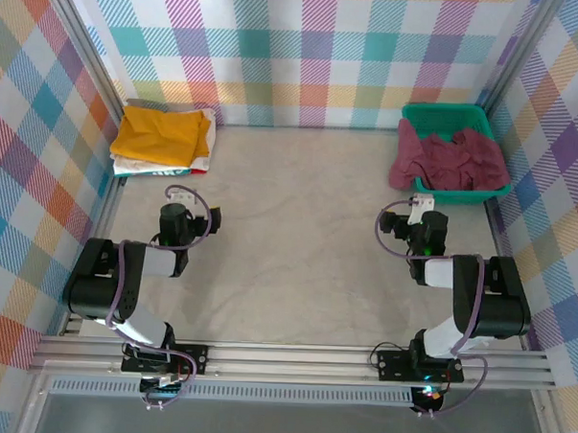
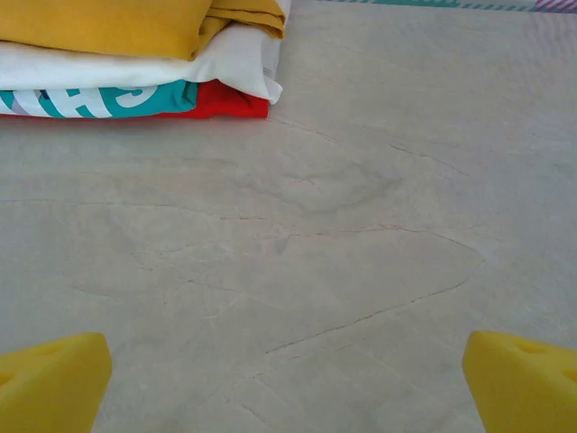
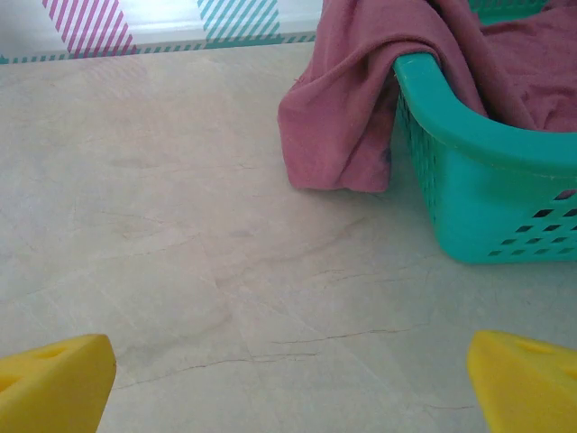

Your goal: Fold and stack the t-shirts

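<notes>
A folded stack of t-shirts (image 1: 163, 139) lies at the table's back left, a mustard-yellow one (image 2: 117, 23) on top, a white one (image 2: 135, 68) under it and a red and teal printed one (image 2: 216, 99) at the bottom. A crumpled maroon t-shirt (image 1: 450, 158) sits in the teal basket (image 1: 447, 116) at the back right, one part hanging over the rim (image 3: 352, 99) down to the table. My left gripper (image 1: 180, 194) is open over bare table, short of the stack, yellow fingertips (image 2: 54, 379) wide apart. My right gripper (image 1: 422, 201) is open too, just in front of the basket (image 3: 487, 180), holding nothing.
Plaid walls close the table in at the back and both sides. A wide stretch of wrinkled grey table cover (image 1: 298, 226) lies between the two arms. Both arm bases stand on a metal rail (image 1: 292, 360) at the near edge.
</notes>
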